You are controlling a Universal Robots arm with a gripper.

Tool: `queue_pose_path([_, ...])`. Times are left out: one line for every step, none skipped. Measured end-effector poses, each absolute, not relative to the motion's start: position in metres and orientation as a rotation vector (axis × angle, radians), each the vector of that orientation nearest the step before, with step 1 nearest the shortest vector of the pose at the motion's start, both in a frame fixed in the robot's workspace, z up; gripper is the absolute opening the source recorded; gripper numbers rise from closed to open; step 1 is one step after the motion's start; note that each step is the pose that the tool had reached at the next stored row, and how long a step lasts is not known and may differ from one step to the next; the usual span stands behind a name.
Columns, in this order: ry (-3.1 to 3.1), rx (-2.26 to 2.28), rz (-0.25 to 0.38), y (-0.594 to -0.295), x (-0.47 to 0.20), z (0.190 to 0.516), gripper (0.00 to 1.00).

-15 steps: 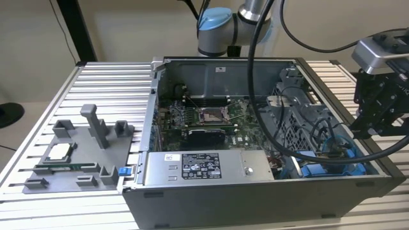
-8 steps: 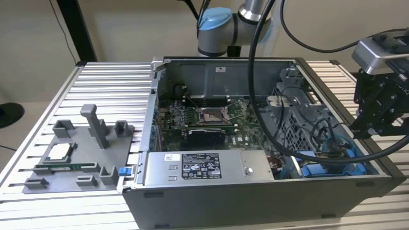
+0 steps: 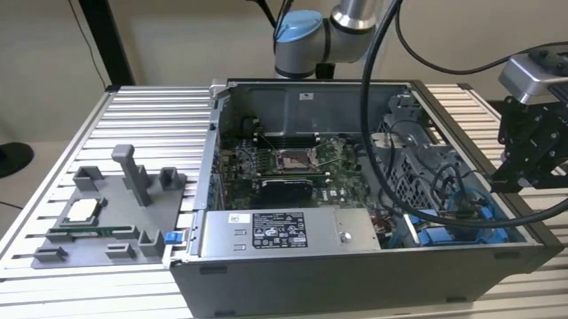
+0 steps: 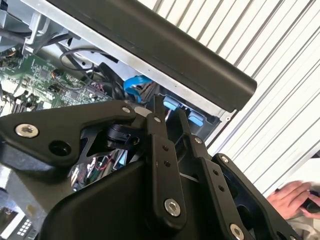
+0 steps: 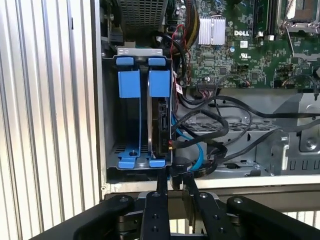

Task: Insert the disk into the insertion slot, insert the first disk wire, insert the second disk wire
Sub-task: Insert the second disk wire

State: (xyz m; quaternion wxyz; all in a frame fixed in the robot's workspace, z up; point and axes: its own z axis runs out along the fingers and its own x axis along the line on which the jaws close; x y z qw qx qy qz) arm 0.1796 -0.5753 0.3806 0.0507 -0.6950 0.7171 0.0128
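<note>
The insertion slot (image 5: 131, 85) is a bay with bright blue rails in the open computer case's corner, on the exterior view's right (image 3: 454, 229). The disk (image 5: 161, 117) stands on edge inside the bay, dark side showing, between blue latch tabs (image 4: 171, 105). A blue wire (image 5: 199, 150) and black wires (image 5: 215, 127) loop beside the disk; I cannot tell whether any is plugged in. My gripper (image 5: 175, 179) hovers over the case rim just outside the bay, and is also seen from behind (image 4: 167, 107) and above the case wall (image 3: 507, 178). Its fingers (image 5: 161, 187) stand slightly apart, holding nothing.
The silver power-supply box (image 3: 284, 232) lies along the case's front. The motherboard (image 3: 284, 166) fills the middle. A grey perforated cage (image 5: 142, 12) sits beyond the bay. A grey fixture tray (image 3: 106, 219) with parts rests on the ribbed table. A person's hand (image 4: 292, 196) is nearby.
</note>
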Motion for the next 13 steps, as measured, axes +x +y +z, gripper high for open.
queue_pose_path([2.184, -2.118, 0.041, -0.5752, 0.1808, 0.38, 1.0])
queue_pose_path([2.186, -2.121, 0.044, -0.5751, 0.1817, 0.3795, 1.0])
queue_pose_path([2.189, -2.125, 0.048, -0.5749, 0.1825, 0.3792, 1.0])
queue_pose_path([2.192, -2.129, 0.054, -0.5748, 0.183, 0.3789, 1.0])
queue_pose_path([2.196, -2.133, 0.062, -0.5747, 0.1835, 0.3785, 1.0])
queue_pose_path([2.199, -2.137, 0.07, -0.5747, 0.1838, 0.3783, 1.0])
queue_pose_path([2.202, -2.14, 0.076, -0.5746, 0.1841, 0.3782, 1.0])
queue_pose_path([2.205, -2.142, 0.082, -0.5745, 0.1844, 0.378, 1.0])
queue_pose_path([2.206, -2.144, 0.086, -0.5745, 0.1846, 0.3778, 1.0])
queue_pose_path([2.208, -2.146, 0.089, -0.5745, 0.1848, 0.3776, 1.0])
queue_pose_path([2.209, -2.148, 0.092, -0.5745, 0.185, 0.3774, 1.0])
queue_pose_path([2.21, -2.149, 0.095, -0.5745, 0.1851, 0.3772, 1.0])
queue_pose_path([2.212, -2.15, 0.098, -0.5744, 0.1851, 0.377, 1.0])
